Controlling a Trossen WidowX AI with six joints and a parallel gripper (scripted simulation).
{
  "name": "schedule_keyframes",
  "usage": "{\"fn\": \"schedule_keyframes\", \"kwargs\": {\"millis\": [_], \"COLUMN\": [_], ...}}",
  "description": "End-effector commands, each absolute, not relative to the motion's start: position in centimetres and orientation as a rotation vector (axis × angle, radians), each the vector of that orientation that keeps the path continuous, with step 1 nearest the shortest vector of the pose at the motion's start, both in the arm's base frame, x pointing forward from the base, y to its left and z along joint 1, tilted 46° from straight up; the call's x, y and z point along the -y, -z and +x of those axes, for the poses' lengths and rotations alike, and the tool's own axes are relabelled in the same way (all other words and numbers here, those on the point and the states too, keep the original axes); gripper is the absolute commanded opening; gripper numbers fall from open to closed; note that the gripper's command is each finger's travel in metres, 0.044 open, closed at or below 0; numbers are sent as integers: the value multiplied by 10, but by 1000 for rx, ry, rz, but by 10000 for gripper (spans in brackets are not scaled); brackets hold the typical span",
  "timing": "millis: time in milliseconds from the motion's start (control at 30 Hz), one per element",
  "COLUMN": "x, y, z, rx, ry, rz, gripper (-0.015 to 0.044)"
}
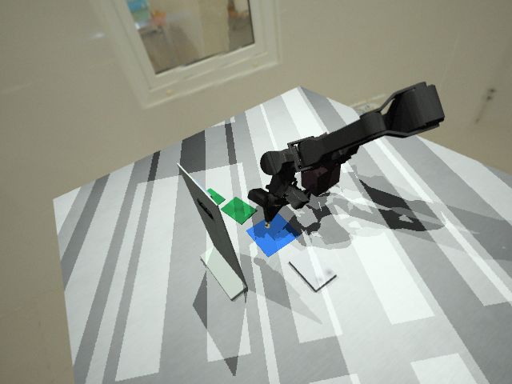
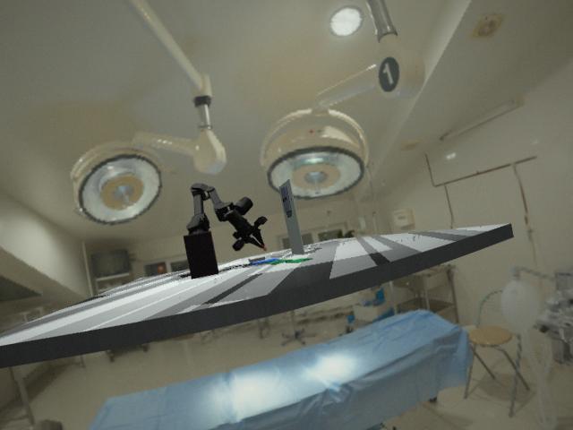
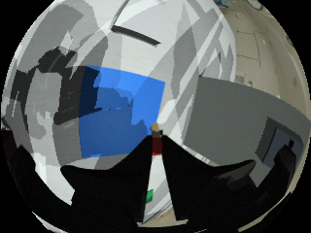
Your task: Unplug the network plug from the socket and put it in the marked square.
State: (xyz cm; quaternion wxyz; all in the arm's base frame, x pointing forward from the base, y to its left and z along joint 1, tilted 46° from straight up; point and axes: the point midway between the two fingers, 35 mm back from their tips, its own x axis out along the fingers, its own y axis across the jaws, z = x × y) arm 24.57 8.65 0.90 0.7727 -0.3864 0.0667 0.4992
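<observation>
In the wrist view, the blue square [image 1: 269,243] [image 2: 265,262] [image 3: 114,116] lies left of my gripper [image 1: 267,222] [image 2: 263,247] [image 3: 155,139]. The plug [image 1: 268,226] [image 2: 264,249] [image 3: 155,132] is pinched in its tips, out of the panel [image 1: 218,231] [image 2: 293,231] [image 3: 233,116] on the right. I think I must go lower and a bit left.

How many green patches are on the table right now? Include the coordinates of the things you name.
2. One green patch [image 1: 238,210] lies between the upright panel [image 1: 218,231] [image 2: 292,227] [image 3: 228,107] and the blue square [image 1: 270,243] [image 3: 109,136]; a smaller-looking one [image 1: 215,197] sits beside the panel, which may hide part of it or others.
</observation>
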Motion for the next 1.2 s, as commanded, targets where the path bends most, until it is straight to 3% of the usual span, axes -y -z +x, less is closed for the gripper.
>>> {"fn": "schedule_keyframes", "kwargs": {"millis": [0,1167], "x": [-88,-107], "y": [-4,13], "z": [245,242], "rx": [-157,-157], "ry": [-1084,-1082], "rz": [-830,-828], "gripper": [0,0]}}
